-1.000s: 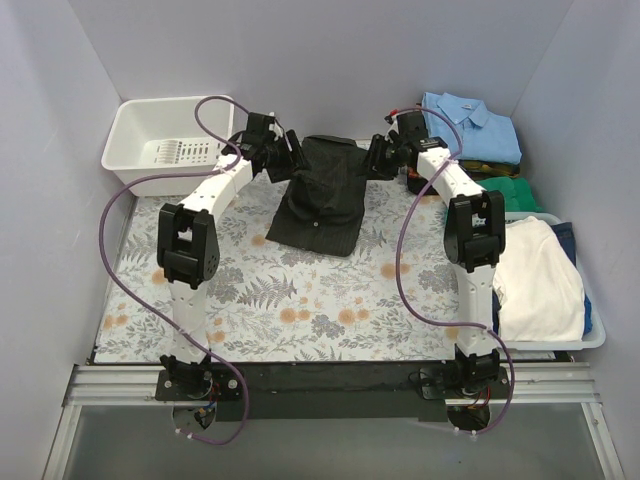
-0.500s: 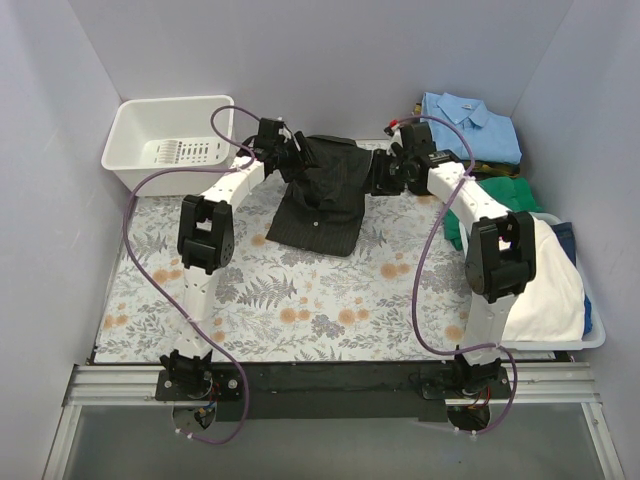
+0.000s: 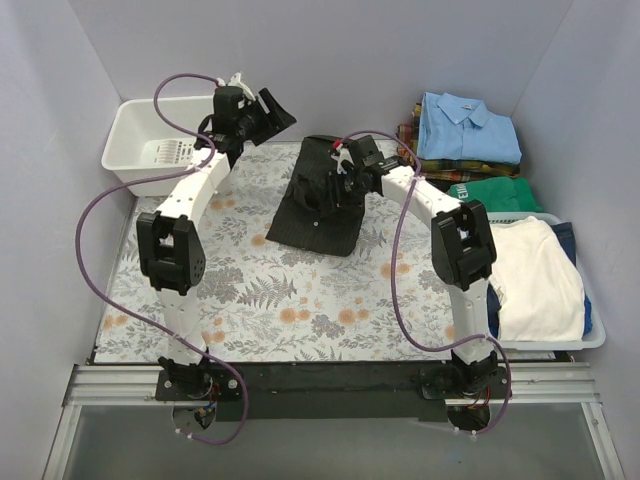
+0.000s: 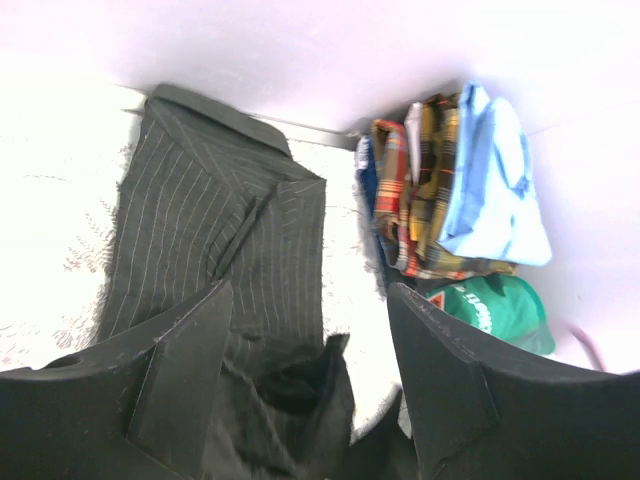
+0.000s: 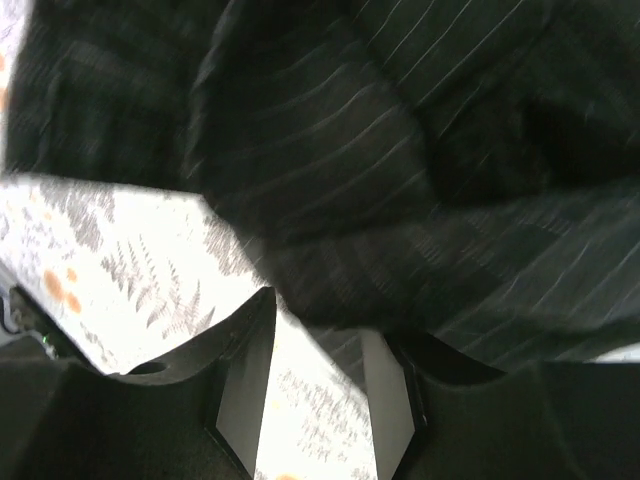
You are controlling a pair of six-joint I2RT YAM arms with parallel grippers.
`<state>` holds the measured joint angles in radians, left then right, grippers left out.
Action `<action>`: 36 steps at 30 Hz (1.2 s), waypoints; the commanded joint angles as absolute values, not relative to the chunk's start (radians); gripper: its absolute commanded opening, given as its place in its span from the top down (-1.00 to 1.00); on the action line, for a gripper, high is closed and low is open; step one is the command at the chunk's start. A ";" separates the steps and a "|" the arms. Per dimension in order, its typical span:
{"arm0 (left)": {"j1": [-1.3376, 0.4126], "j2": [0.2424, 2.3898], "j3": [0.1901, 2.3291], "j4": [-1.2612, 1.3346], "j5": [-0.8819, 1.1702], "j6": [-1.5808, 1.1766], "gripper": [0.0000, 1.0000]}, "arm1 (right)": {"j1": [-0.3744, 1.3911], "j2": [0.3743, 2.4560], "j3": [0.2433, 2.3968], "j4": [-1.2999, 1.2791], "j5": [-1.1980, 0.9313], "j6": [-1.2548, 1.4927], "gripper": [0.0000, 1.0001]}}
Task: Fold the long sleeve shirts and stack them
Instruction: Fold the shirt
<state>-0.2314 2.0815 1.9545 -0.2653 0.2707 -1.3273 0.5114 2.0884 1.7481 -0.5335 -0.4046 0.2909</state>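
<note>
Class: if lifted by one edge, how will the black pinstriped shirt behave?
The pinstriped shirt probably droops and unfolds: it lies in soft creases and overlapping layers. Thin cloth, so likely light. Pushed, it would probably bunch up rather than slide flat over the floral cover.

The black pinstriped cloth shirt [image 3: 320, 205] looks matt, fine-woven and softly creased on a matt floral-printed cloth table cover [image 3: 300, 290], with a smooth, faintly glossy white plastic basket [image 3: 128, 128] near the shirt.

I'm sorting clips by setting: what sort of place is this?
Probably a robotics lab cell for laundry folding: plain walls enclose a floral-covered table, the left arm and right arm are bolted to a metal rail, with a white basket and folded shirts beside.
</note>
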 commanded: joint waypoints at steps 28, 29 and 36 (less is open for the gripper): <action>-0.325 1.684 1.210 -0.591 0.279 -1.361 -0.27 | 0.374 2.250 2.036 -0.489 -0.210 0.377 0.06; -0.325 1.680 1.180 -0.586 0.288 -1.370 -0.28 | 0.371 2.241 2.028 -0.489 -0.209 0.374 0.06; -0.350 1.713 1.101 -0.396 0.388 -1.479 -0.43 | 0.359 2.140 1.942 -0.479 -0.199 0.365 0.06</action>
